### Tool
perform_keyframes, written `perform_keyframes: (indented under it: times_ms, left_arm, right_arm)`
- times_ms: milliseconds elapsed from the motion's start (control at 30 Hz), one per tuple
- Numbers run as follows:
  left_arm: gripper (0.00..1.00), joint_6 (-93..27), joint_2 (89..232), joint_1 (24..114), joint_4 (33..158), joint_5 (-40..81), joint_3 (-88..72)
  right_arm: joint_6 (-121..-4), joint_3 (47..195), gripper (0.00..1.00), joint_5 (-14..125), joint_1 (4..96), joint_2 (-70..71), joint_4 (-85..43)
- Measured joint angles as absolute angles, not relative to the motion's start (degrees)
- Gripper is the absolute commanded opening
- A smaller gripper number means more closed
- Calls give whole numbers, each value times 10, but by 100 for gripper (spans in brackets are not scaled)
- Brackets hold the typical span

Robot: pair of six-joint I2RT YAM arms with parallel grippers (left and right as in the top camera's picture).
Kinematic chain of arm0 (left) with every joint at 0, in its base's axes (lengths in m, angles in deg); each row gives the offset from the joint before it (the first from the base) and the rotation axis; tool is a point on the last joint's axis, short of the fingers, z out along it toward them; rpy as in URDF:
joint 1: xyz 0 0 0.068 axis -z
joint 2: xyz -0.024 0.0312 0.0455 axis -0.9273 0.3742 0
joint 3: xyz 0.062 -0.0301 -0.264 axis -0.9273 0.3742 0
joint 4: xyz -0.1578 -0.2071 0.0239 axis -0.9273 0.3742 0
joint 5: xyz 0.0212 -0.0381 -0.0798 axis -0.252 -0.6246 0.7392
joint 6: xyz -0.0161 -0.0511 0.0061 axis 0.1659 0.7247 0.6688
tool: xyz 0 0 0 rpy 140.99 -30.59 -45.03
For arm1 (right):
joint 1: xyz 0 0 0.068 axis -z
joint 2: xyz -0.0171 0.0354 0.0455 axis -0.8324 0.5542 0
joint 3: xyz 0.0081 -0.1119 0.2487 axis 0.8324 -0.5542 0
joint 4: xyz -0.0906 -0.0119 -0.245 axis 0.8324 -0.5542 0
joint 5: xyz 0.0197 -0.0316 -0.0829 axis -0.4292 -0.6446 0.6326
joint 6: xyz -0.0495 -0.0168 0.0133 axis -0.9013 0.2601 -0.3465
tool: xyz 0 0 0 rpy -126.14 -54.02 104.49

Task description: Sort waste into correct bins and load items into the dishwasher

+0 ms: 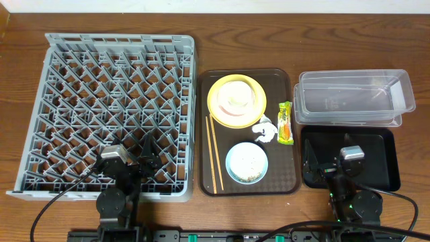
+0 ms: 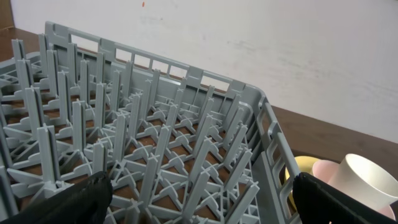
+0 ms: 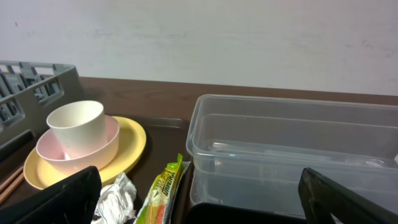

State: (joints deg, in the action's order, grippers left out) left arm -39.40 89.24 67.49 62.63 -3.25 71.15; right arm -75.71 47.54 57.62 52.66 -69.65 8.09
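The left gripper [image 1: 143,153] is hovering open, empty, over the rack [image 1: 107,87], the right gripper [image 1: 316,165] likewise over the black tray [image 1: 379,151]. The cup [image 3: 76,124] is sitting stacked on the plate [image 3: 130,142]; an off-centre grab could topple it.

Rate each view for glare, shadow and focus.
Overhead: even light, sharp throughout, faint highlights on the clear tub. Left wrist: dish rack crisp, left gripper dark with little detail at the bottom corners. Right wrist: cream cup and snack wrapper in focus, reflections streak the tub's wall, right gripper equally dark.
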Motion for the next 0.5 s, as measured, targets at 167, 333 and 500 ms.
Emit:
perform_keyframes:
  times_ms: [167, 333, 500]
  left_arm:
    - [93, -394, 892, 675, 626, -33, 712]
    - [94, -394, 892, 675, 626, -33, 712]
    - [94, -394, 892, 675, 626, -33, 712]
  right_arm:
    - [-757, 475, 99, 576, 527, -696, 81]
    - [-757, 475, 99, 576, 527, -696, 81]
    - [-757, 475, 99, 576, 527, -696, 81]
